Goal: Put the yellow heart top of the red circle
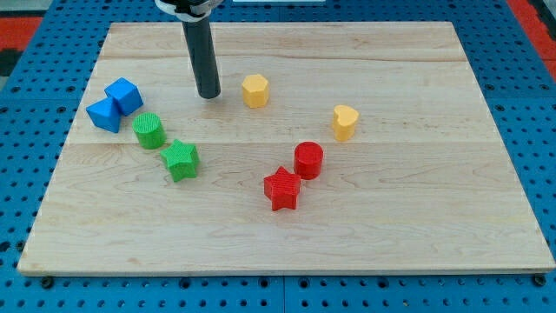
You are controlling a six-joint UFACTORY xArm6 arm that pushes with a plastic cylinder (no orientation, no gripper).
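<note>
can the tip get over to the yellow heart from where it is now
Probably yes: my tip sits toward the view's left of the yellow heart, with only the yellow hexagon near that path, easily skirted.

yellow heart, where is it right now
The yellow heart sits right of centre on the board, just up and right of the red circle, apart from it.

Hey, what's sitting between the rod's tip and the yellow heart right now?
In the camera view, the yellow hexagon block sits roughly between my tip and the yellow heart, nearer the tip; past it, only bare board.
</note>
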